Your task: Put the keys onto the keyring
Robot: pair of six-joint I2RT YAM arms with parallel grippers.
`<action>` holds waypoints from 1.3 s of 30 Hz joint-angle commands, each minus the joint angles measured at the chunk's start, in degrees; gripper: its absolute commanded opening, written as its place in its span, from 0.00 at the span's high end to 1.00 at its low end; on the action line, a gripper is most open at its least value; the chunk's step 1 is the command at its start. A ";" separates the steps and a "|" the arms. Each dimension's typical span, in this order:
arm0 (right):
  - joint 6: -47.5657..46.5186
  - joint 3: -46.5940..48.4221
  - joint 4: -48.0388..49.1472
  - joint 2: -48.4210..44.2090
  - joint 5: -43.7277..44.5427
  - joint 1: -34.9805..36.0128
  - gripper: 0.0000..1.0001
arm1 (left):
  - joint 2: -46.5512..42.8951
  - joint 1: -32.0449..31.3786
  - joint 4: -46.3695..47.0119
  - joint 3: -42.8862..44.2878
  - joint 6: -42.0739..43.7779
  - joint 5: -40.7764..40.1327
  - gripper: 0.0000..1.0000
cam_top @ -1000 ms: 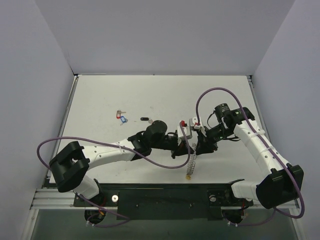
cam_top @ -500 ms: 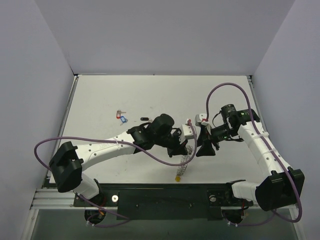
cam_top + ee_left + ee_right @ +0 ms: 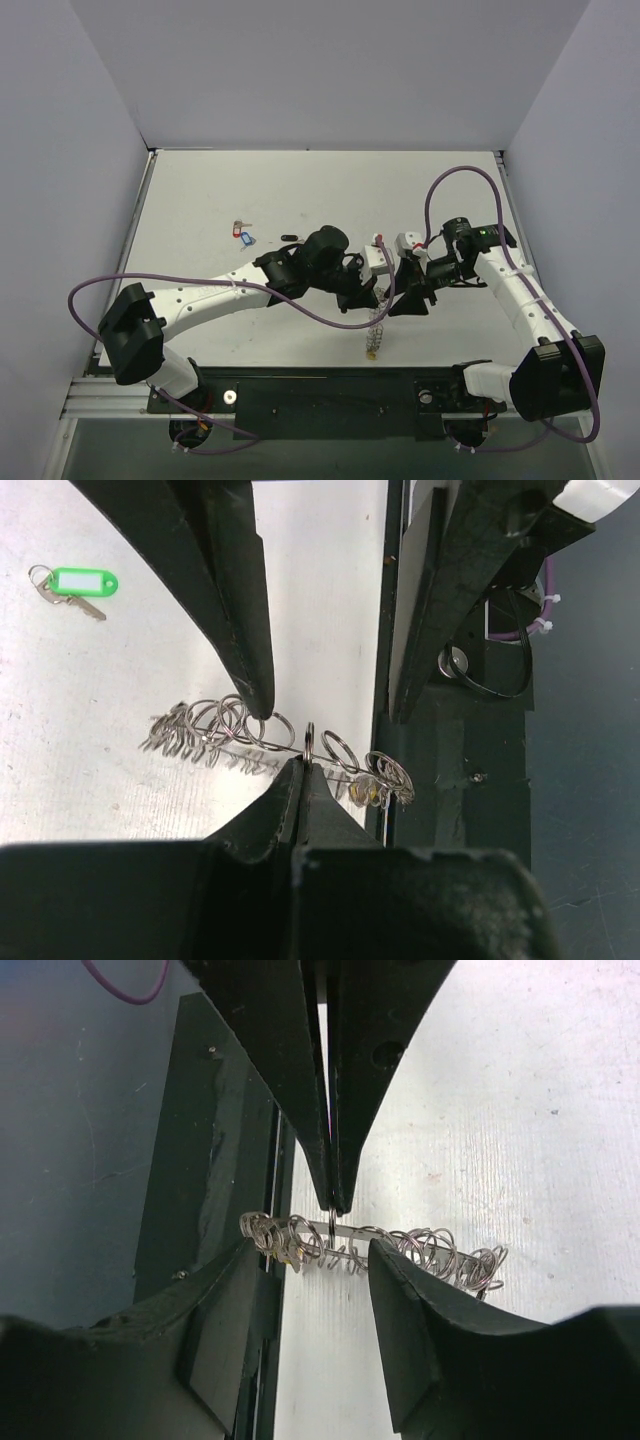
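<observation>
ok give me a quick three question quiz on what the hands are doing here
1. True or false: the left hand is shut on a loop of the keyring.
2. Pick one: the right hand is A) shut on the keyring, B) open, with a finger either side of the keyring, C) out of view.
3. Fill in: the loose key in the left wrist view has a ____ tag.

Key: 1 true; 2 B; 3 green.
</observation>
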 commanded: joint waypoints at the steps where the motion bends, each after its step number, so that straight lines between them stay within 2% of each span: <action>1: -2.64 -0.41 -1.48 0.50 -5.43 -0.20 0.58 | -1.90 -0.22 6.23 0.65 -1.34 2.11 1.00; 8: -2.47 -0.15 -1.48 1.55 -5.08 0.59 0.69 | -1.90 -0.22 7.46 0.30 -3.36 2.38 1.00; 13: -1.85 0.29 -1.48 1.82 -4.73 0.94 0.85 | -1.99 -0.22 7.64 0.21 -3.54 2.29 1.00; 16: -1.59 0.64 -1.48 1.90 -4.46 1.03 1.00 | -1.90 -0.13 7.64 0.21 -3.71 2.46 1.00; 21: -0.89 0.90 -1.48 1.64 -4.46 1.12 1.00 | -2.25 -0.04 9.92 -0.40 -5.21 1.68 1.00; 24: 0.60 1.43 -1.48 1.46 -5.95 0.25 1.00 | -4.88 1.27 19.46 -5.04 -10.11 0.97 0.99; 25: 0.96 1.52 -1.57 1.38 -6.30 0.07 1.00 | -5.85 1.45 22.11 -6.98 -11.35 0.62 0.95; 26: 1.31 1.52 -1.57 1.29 -6.92 -0.37 1.00 | -7.60 1.98 28.49 -10.30 -14.15 0.01 0.84; 27: 1.49 1.61 -1.57 1.11 -7.18 -0.55 1.00 | -8.74 2.24 32.04 -12.60 -15.57 -0.61 0.77; 28: 2.01 1.61 -1.57 1.03 -7.71 -0.72 1.00 | -10.58 2.24 36.94 -16.19 -17.41 -1.83 0.63; 30: 2.45 1.61 -1.57 0.85 -8.32 -0.99 1.00 | -12.61 2.24 45.03 -21.20 -18.74 -2.89 0.53; 35: 3.95 1.61 -0.95 0.06 -9.56 -1.87 1.00 | -14.91 2.24 61.66 -33.68 -19.53 -6.32 0.49; 36: 4.64 1.61 -0.43 -0.29 -9.56 -1.95 1.00 | -14.39 2.24 67.43 -34.76 -19.54 -6.93 0.49; 39: 5.88 1.52 0.36 -0.73 -9.56 -2.22 1.00 | -11.58 1.72 75.48 -37.41 -20.94 -7.38 0.50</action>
